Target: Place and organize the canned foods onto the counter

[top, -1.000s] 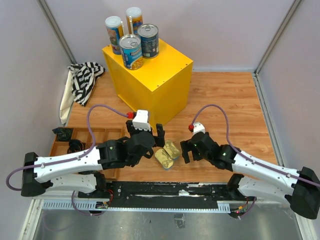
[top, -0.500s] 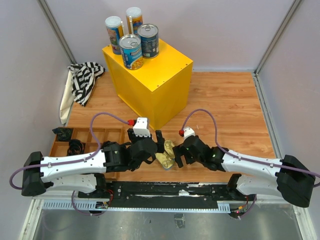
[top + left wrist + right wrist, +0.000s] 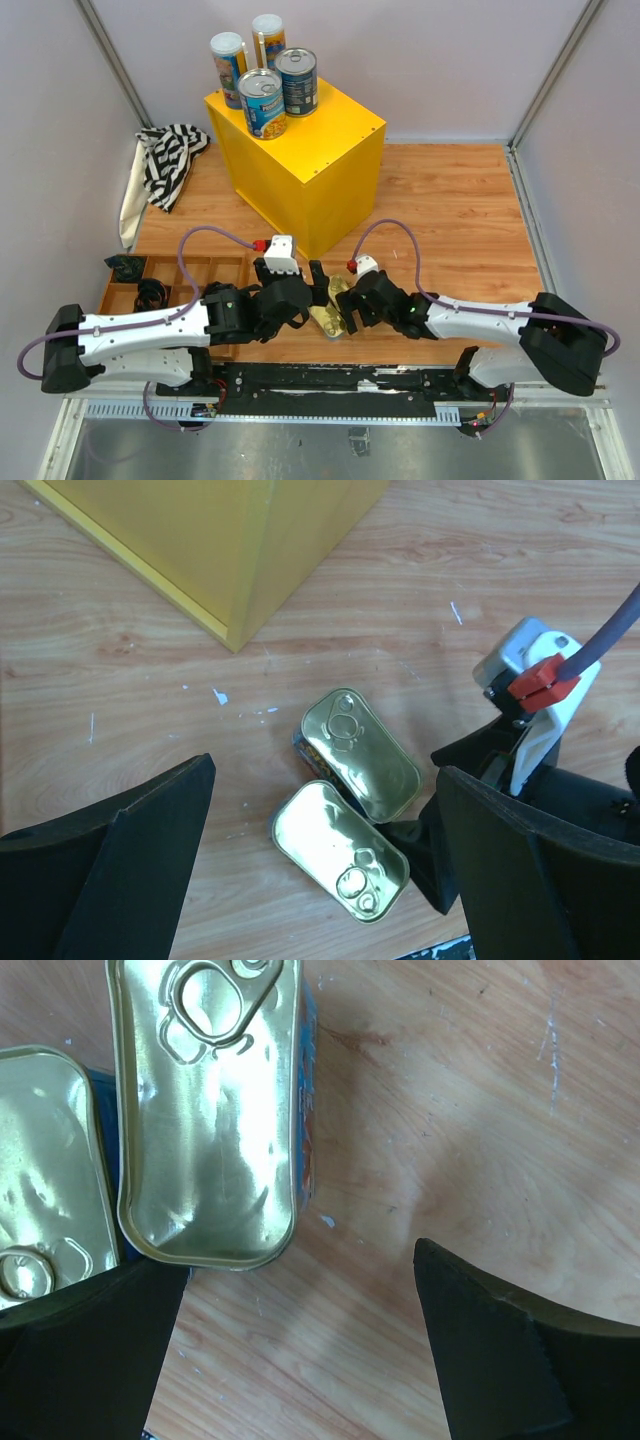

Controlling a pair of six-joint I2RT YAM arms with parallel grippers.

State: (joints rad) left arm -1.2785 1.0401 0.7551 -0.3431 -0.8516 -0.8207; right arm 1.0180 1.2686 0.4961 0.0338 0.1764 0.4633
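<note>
Right gripper spread apart, gold tin ahead of one finger, second tin alongside

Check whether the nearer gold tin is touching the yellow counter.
Apart. The left wrist view shows a strip of bare table between the counter, at its bottom corner, and the nearer gold tin.

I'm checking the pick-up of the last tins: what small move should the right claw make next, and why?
Probably ease the right claw forward over the farther gold tin: its jaws stand open, and the tin lies flat just ahead, not yet between them.
</note>
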